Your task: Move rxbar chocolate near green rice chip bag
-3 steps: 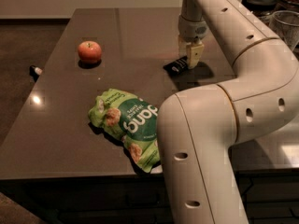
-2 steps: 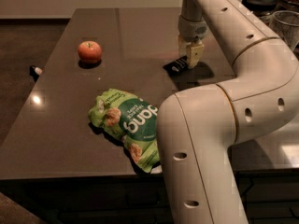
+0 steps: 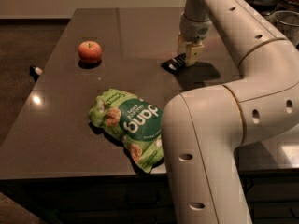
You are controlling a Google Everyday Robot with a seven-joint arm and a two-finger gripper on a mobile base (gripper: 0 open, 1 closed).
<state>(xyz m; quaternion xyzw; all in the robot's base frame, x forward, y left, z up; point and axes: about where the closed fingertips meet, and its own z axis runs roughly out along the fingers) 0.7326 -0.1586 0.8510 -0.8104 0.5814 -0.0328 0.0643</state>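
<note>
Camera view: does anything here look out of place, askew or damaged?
Nothing is damaged or spilled. The green rice chip bag lies crumpled and askew at the near edge of the table, its lettering upside down. The gripper is at the rxbar chocolate; the apple sits upright.

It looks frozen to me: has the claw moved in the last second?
No. The gripper sits at the rxbar chocolate, same offset from the apple as before.

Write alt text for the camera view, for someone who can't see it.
The robot's gripper hangs at the right end of a small black rxbar on a dark table. A green chip bag lies nearer the front edge, apart from the bar, and an apple sits further left.
</note>
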